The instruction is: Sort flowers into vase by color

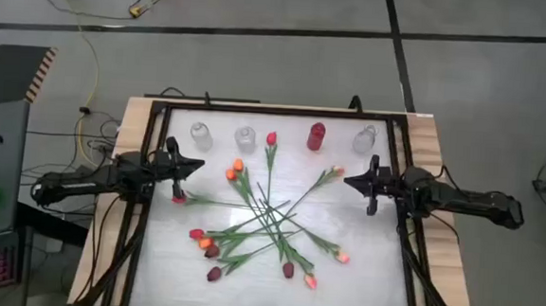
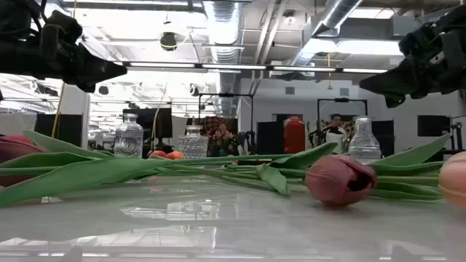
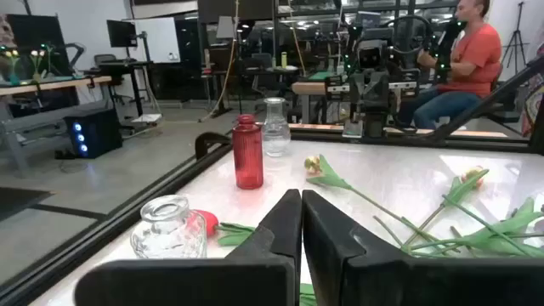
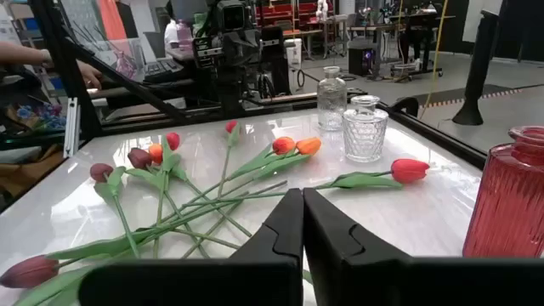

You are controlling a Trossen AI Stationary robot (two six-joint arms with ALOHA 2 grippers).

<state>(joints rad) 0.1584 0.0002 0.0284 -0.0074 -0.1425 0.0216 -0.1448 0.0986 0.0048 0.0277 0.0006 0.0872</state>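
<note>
Green-stemmed tulips [image 1: 267,217] lie crisscrossed mid-tabletop [image 1: 360,282], none in any vase. Left gripper [image 1: 199,164] and right gripper [image 1: 347,182] hover alongside, fingers together, empty. Risk: tangled stems may drag neighbouring flowers when one is lifted.

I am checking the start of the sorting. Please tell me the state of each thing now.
left gripper: shut, empty, above table
right gripper: shut, empty, above table
flowers: lying loose on table
red vase: upright, empty
three clear vases: upright, empty
</note>
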